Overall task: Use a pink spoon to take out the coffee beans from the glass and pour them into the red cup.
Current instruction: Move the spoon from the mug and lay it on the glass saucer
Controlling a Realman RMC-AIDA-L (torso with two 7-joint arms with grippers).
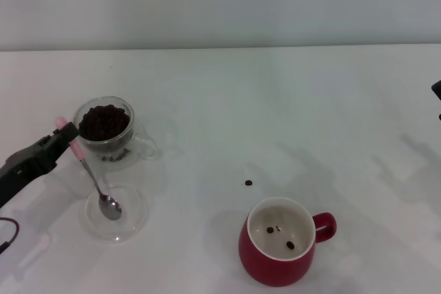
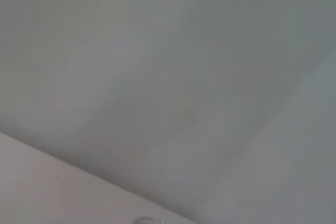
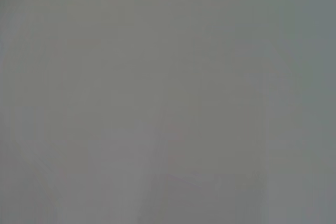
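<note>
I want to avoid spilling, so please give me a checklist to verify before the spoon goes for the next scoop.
1. Left gripper on small pink-handled metal spoon: ok.
2. Spoon bowl empty, over shallow clear glass dish: ok.
3. Clear double-walled glass upright, dark coffee beans inside: ok.
4. Glossy red ceramic cup upright: ok.
5. No spilled beans: not ok, stray bean on white table.

White table (image 1: 275,101): glass (image 1: 107,129), dish (image 1: 131,215), red cup (image 1: 275,259)

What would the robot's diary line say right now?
left gripper: on pink spoon handle | spoon bowl: in clear dish | red cup: two beans
</note>
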